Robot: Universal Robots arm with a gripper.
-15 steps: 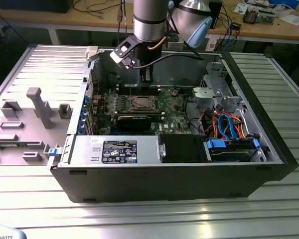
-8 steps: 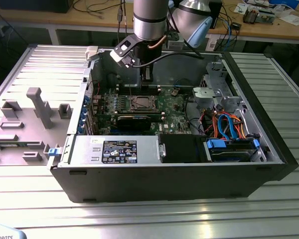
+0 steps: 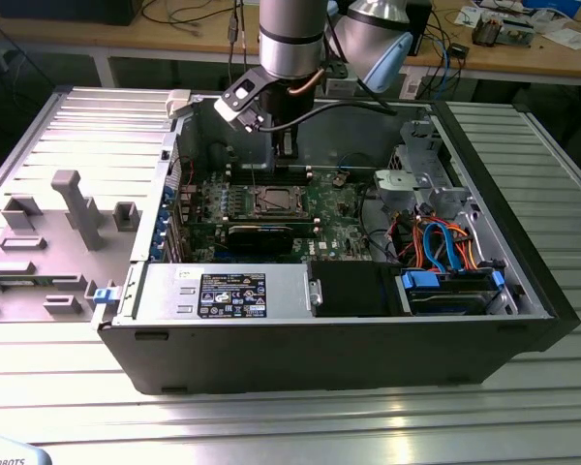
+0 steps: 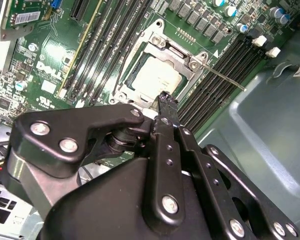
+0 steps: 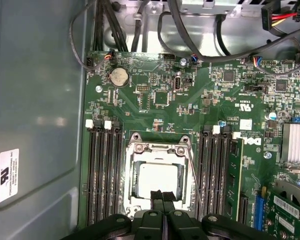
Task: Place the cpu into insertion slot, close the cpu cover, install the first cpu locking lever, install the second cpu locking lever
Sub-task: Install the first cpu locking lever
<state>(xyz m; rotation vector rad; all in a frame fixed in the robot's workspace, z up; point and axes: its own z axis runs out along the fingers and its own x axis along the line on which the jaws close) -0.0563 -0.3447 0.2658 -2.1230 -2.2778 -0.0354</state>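
Observation:
The cpu (image 5: 157, 179) lies in the insertion slot (image 5: 135, 200), its pale grey face showing through the window of the cpu cover (image 5: 157, 149). The silver cover lies flat over the slot. A thin locking lever (image 5: 194, 170) runs slanted along one side of the slot. In the second wrist view this lever (image 4: 225, 77) sticks out past the cover (image 4: 180, 50) and the cpu (image 4: 157, 77). My gripper (image 5: 161, 196) hangs just above the slot's edge, fingers shut together with nothing between them. The exterior view has the gripper (image 3: 286, 153) over the slot (image 3: 274, 201).
The green motherboard (image 3: 329, 208) sits deep in an open computer case (image 3: 368, 339) with metal walls around it. Black memory slots (image 5: 104, 175) flank the socket on both sides. Cables and a drive bay (image 3: 445, 262) fill the exterior view's right. A grey fixture tray (image 3: 48, 242) lies outside.

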